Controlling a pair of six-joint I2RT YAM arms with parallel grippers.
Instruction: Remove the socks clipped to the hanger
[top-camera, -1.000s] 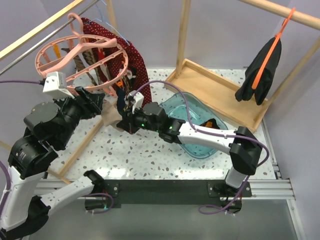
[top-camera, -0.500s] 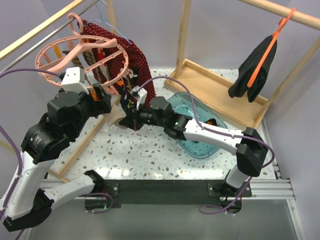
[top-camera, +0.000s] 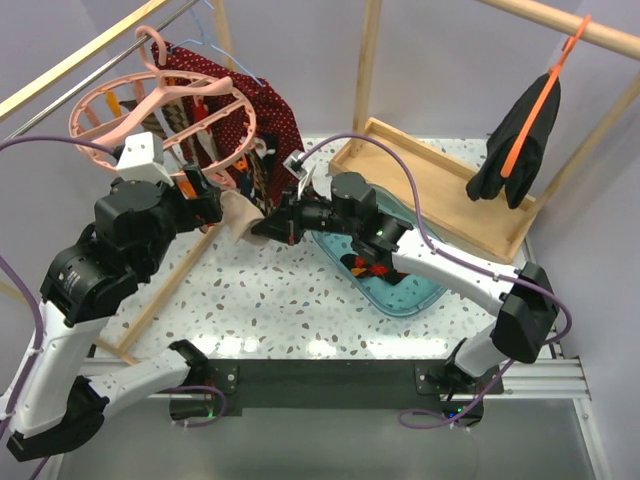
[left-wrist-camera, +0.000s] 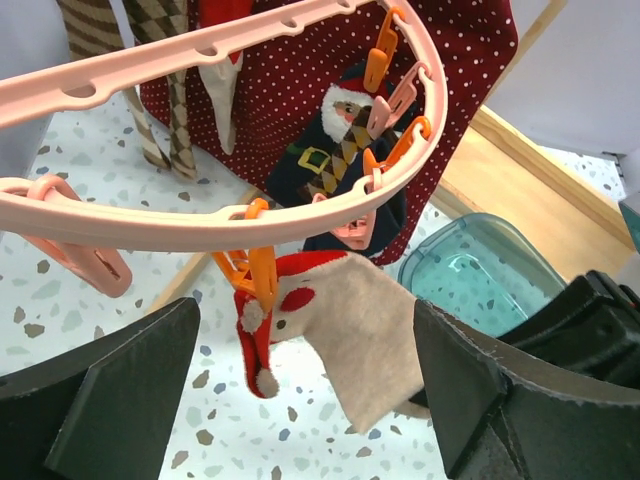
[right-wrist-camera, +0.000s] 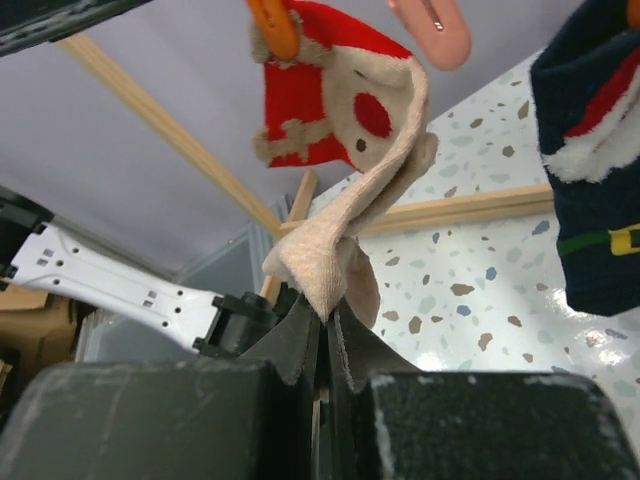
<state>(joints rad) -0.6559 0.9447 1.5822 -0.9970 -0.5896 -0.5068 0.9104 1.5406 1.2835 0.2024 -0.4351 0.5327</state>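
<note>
At the far left the pink ring hanger (top-camera: 190, 93) hangs by its hook from the rail, tilted, with brown argyle socks (left-wrist-camera: 165, 100) clipped on its far side and a navy Santa sock (left-wrist-camera: 335, 150) nearer the front. Just beside its front rim sits the left tool (top-camera: 203, 195), fingers spread wide and gripping nothing; in its wrist view the rim crosses above the gap between them.

Below that rim an orange clip (left-wrist-camera: 262, 285) bites the cuff of a red-and-tan sock (left-wrist-camera: 350, 330), which drapes rightward. The right tool (right-wrist-camera: 325, 320) is pressed together on the tan toe end, so the fabric runs fairly taut from clip to fingers.

The hanger can probably swing, so a sideways tug would likely drag the ring along rather than free the cuff. A better move seems to be a steady pull down, in line with the clip's jaws, with the left tool steadying the rim. Farther right, the teal tub (top-camera: 430, 295) on the worktop already holds socks and looks like the drop point.
</note>
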